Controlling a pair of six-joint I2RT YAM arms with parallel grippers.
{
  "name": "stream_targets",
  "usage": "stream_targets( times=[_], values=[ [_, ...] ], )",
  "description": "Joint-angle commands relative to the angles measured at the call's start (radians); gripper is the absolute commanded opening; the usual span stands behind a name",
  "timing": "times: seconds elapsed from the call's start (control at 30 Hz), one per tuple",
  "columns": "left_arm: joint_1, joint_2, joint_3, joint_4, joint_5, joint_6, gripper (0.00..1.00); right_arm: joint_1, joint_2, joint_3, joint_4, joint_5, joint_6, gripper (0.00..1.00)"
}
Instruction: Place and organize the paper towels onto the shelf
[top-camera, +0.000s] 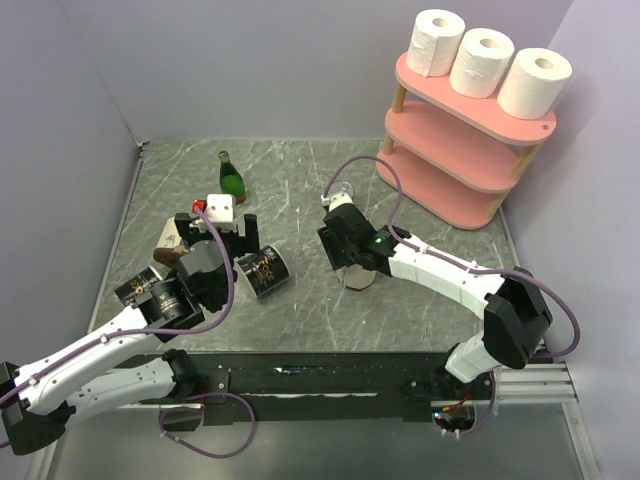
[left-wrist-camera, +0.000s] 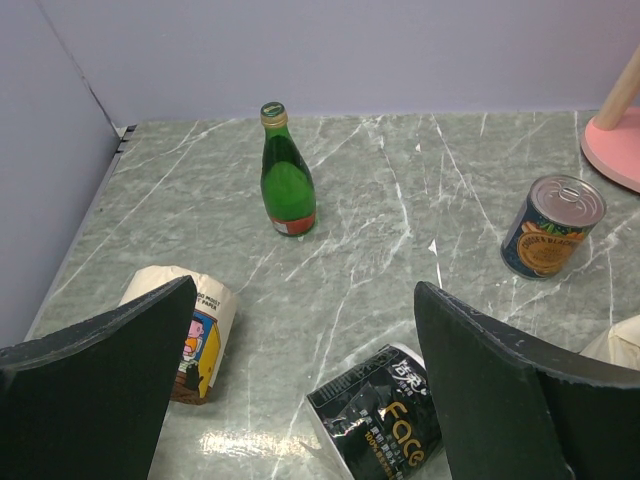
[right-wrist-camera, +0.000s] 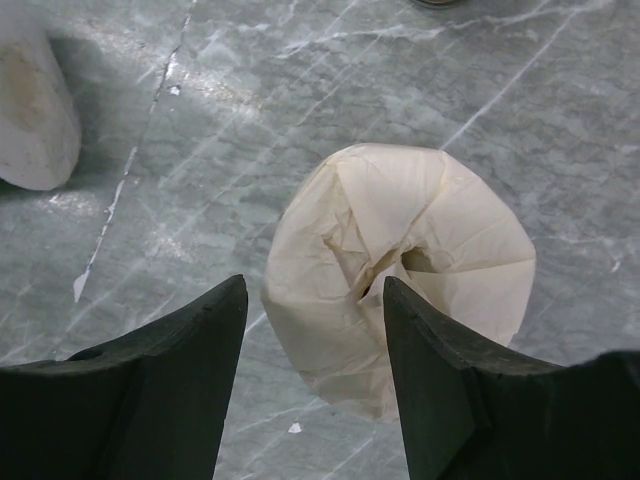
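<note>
Above the marble table (top-camera: 300, 190), left end effector (left-wrist-camera: 305, 300) gapes wide, right end effector (right-wrist-camera: 315, 300) half-open.

From the middle of the table (top-camera: 300, 215), we see bare marble at twelve o'clock, between the green bottle (top-camera: 231, 178) at ten and a tin can (left-wrist-camera: 552, 228) at one. At two, paper towels (top-camera: 482, 62) fill the top board of the shelf (top-camera: 450, 138); a black-wrapped roll (top-camera: 264, 271) blocks nine, a cream-wrapped roll (right-wrist-camera: 400, 270) four.

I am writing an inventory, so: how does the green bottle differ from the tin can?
The green bottle is tall, narrow and gold-capped; the tin can is short, wide and silver-lidded. The bottle is nearly all green; the can wears a dark blue label with orange print. Both stand upright on the table.
</note>
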Motion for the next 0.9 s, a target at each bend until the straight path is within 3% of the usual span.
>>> stream_targets(
  times=[0.0, 0.87],
  values=[
    [-0.005, -0.002, 0.038, 0.017, 0.004, -0.001, 0.96, 0.01, -0.014, 0.03, -0.019, 0.097, -0.017, 0.64],
    [-0.005, -0.01, 0.04, 0.012, 0.01, -0.002, 0.96, 0.1, -0.036, 0.107, -0.093, 0.126, -0.013, 0.59]
  ],
)
